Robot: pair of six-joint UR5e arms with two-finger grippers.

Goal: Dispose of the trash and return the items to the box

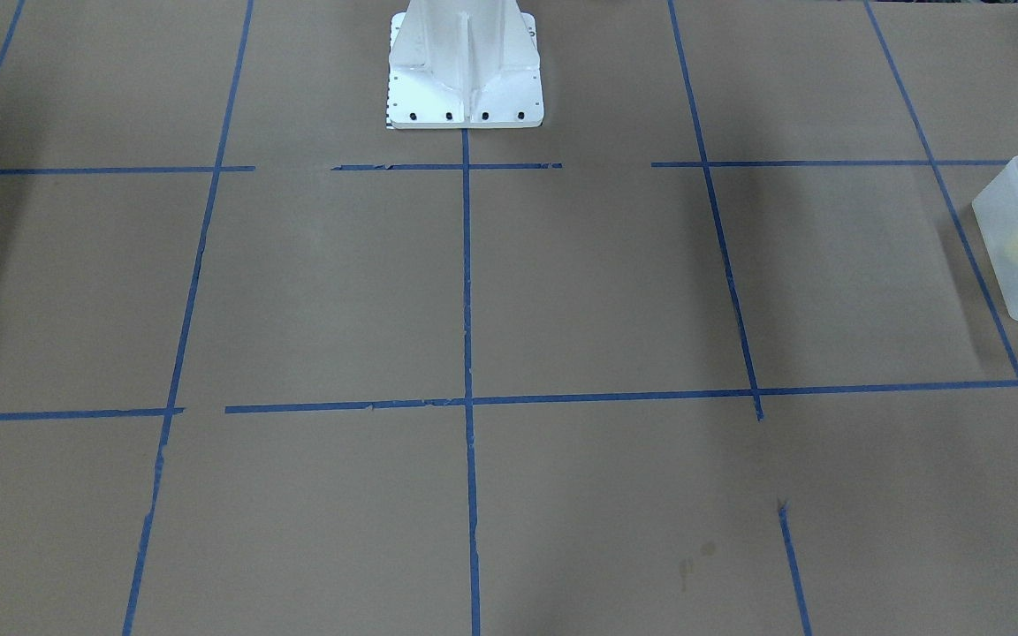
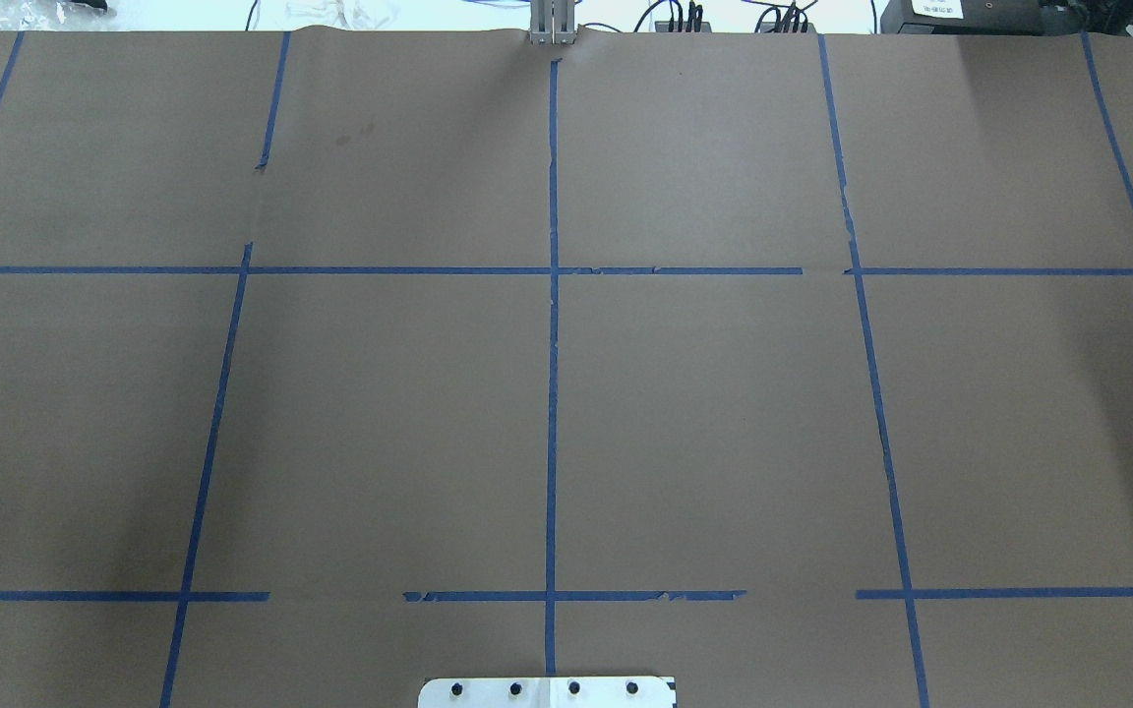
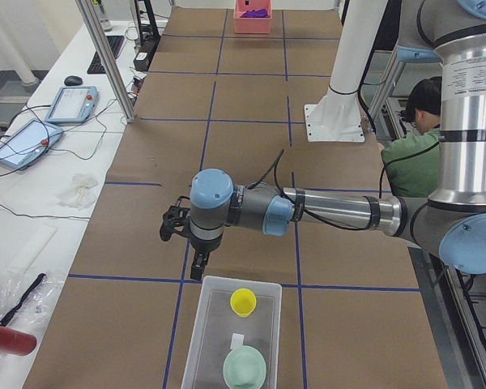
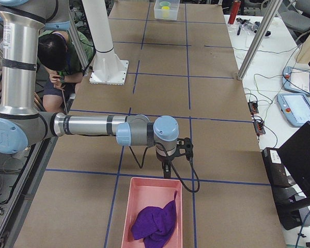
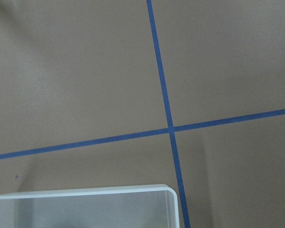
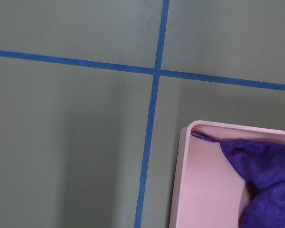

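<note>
We find the cup (image 3: 243,301) and the bowl (image 3: 245,366) both inside the box (image 3: 196,334) at the desk's left-end edge, set apart from each other. We judge the return step done. What remains calls for a straight lift, clear of the rim.

The left gripper (image 3: 198,270) hangs just beside the box's inner end, not over the cup. The right gripper (image 4: 167,170) hangs by the pink tray (image 4: 127,219) at the opposite edge. Jaw state on both — we cannot tell.
</note>
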